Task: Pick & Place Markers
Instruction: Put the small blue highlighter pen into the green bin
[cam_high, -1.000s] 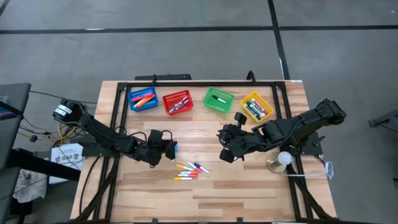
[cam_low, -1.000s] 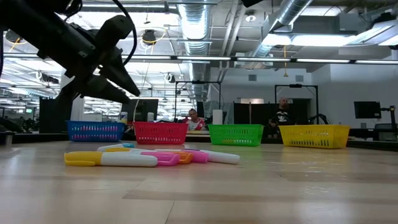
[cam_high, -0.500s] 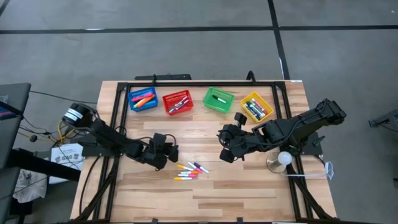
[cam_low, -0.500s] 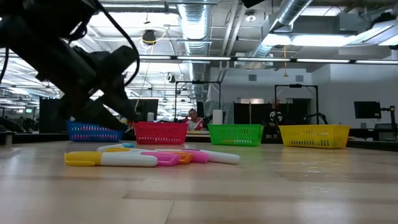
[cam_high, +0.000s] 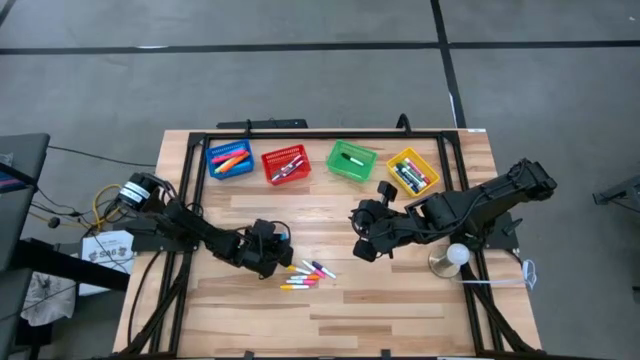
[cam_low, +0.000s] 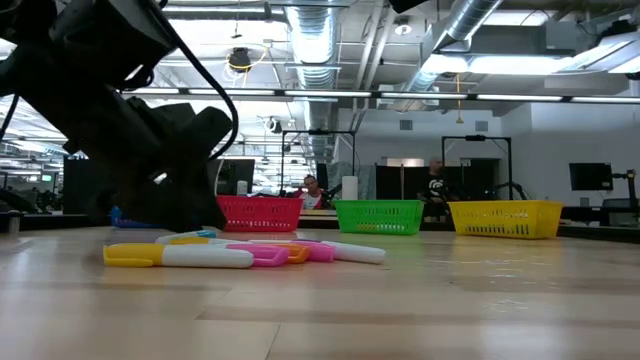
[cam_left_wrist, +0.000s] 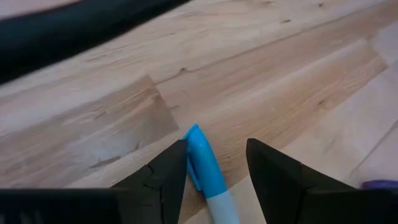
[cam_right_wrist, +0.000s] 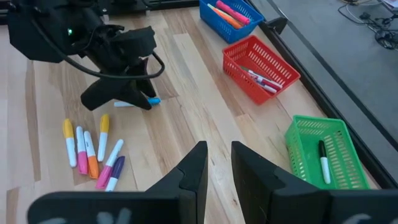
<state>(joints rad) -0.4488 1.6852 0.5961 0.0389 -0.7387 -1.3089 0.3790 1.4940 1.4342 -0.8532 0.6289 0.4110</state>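
Straddling a blue marker (cam_left_wrist: 205, 171), left gripper (cam_left_wrist: 216, 165) fingers parted, wrist-view only.

My dark left gripper (cam_left_wrist: 216, 163) has a blue-capped, white-bodied marker (cam_left_wrist: 210, 176) between its fingers, on light wood-grain table (cam_left_wrist: 292, 74). Loose markers (cam_high: 305, 273) nearby are yellow, orange, pink and purple with white bodies. Mesh baskets go blue (cam_high: 229, 160), red (cam_high: 285, 164), green (cam_high: 351, 161), yellow (cam_high: 413, 172).
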